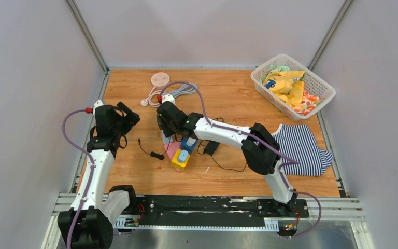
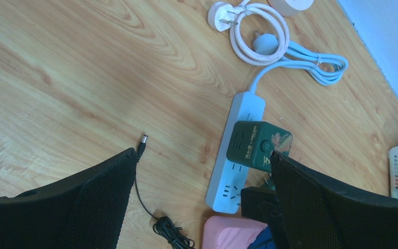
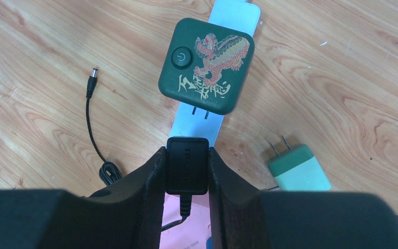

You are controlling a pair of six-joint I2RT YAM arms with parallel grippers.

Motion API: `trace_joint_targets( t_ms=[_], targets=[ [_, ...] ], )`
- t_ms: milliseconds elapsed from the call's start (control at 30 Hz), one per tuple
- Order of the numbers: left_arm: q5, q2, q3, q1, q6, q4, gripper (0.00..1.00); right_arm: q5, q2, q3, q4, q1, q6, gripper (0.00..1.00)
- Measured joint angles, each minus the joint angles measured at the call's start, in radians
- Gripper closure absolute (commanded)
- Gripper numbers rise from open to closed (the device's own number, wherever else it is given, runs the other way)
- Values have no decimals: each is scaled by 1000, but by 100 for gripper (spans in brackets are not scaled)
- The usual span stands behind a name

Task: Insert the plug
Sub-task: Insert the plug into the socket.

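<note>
A wooden table (image 1: pixel 228 93) seen from above, with two robot arms reaching in from its near edge. The right gripper (image 3: pixel 186 155) is closed narrowly on a black plug (image 3: pixel 186 166), pinching its flat sides, and holds it over the near end of a white power strip (image 3: pixel 213 127) that lies near the middle of the table. The plug's pins point away from the wrist camera and are hidden, so it cannot be told whether they touch the strip or which socket they face. The plug's thin black cord (image 3: pixel 94 140) loops off to the left and ends in a bare barrel connector (image 3: pixel 91 73) lying on the wood. The middle of the strip is covered by a dark green cube adapter (image 3: pixel 205 65) printed with a red and gold lion and a round button; two dark socket slots of the strip show at the adapter's near edge. A green and white plug (image 3: pixel 299 167) lies loose on the table just right of the strip, pins up and away. The left gripper (image 2: pixel 203 155) hangs over the table to the left with its jaws spread wide, holding nothing. A pink object (image 2: pixel 233 233) beside the strip's near end is cut off by the frame. Coiled white cables (image 2: pixel 259 36) lie at the far end. A white basket (image 1: pixel 321 85) of mixed, hard-to-identify items stands at the far right, and a striped shirt (image 1: pixel 303 148) lies nearer.
</note>
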Motion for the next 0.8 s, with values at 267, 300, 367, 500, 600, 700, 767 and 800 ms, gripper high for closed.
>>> trace_joint_targets(
  t_ms=[267,300,367,500,600,700,767,800],
  targets=[
    [-11,-1,0,0,-6,3,0,-1,31,2,-2,0,6,100],
    [-11,-1,0,0,-7,3,0,-1,34,2,7,0,11,100],
    [-12,-1,0,0,-7,3,0,-2,35,2,10,0,19,100],
    [-13,-1,0,0,-7,3,0,-2,44,8,24,0,32,100],
    [-13,-1,0,0,-6,3,0,1,51,11,34,0,40,100],
    [-13,-1,0,0,-7,3,0,3,53,13,35,1,46,100],
    [-13,-1,0,0,-7,3,0,9,54,14,34,2,48,100],
    [-14,-1,0,0,-6,3,0,13,56,17,34,4,49,100]
  ],
)
